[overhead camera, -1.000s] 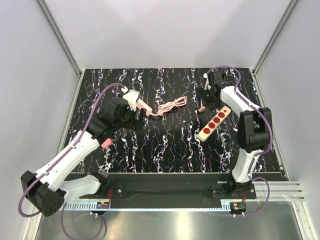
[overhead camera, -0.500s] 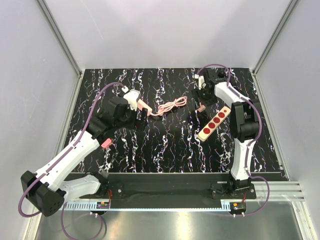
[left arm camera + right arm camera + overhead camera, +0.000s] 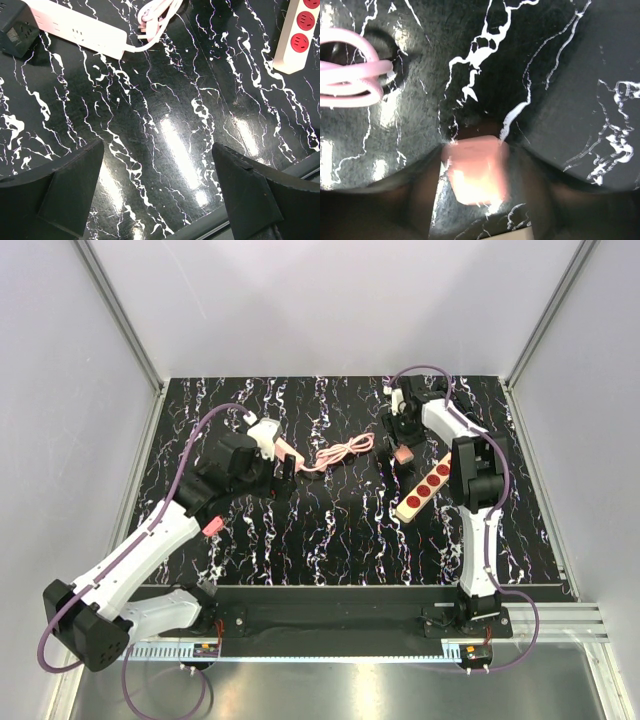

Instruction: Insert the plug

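Note:
A beige power strip point(image 3: 428, 485) with red sockets lies on the black marbled table at the right; its end also shows in the left wrist view point(image 3: 300, 30). My right gripper point(image 3: 403, 440) is just beyond its far end, closing on a pink plug point(image 3: 403, 452). In the right wrist view the plug point(image 3: 476, 175) sits between the dark fingers of the gripper point(image 3: 475, 167), low over the table. A coiled pink cable point(image 3: 340, 452) lies mid-table. My left gripper point(image 3: 283, 468) is open and empty point(image 3: 160, 200), hovering left of the coil.
A pale pink power strip point(image 3: 75, 27) lies beside my left gripper, its cord running into the coil point(image 3: 155, 12). A black block point(image 3: 15, 32) sits at its end. A cable loop point(image 3: 350, 75) lies left of the plug. Frame rails border the table.
My right gripper has shifted a little left and its arm has swung round, the gripper now closing on the pink plug. The left arm has hardly moved.

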Robot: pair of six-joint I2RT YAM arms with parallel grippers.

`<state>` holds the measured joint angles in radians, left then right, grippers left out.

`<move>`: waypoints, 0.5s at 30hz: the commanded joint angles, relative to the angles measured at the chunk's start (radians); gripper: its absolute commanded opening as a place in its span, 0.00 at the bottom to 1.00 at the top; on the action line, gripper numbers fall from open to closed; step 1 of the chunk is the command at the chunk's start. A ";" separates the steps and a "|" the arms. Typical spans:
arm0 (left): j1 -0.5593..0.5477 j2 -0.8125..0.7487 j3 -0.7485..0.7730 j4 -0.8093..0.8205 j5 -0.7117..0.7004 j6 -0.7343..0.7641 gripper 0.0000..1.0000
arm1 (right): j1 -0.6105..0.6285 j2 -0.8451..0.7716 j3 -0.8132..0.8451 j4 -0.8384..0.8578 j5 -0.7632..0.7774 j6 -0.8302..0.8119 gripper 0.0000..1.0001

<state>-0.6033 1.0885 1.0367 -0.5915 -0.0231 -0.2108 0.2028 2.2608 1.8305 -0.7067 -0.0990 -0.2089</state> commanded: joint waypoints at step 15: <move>-0.003 -0.003 0.031 0.090 0.084 -0.079 0.92 | 0.004 -0.254 -0.006 -0.056 -0.053 0.466 0.00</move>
<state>-0.6033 1.0882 1.0260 -0.5671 0.0326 -0.2489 0.2028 2.2051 1.8347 -0.7570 -0.0887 0.0666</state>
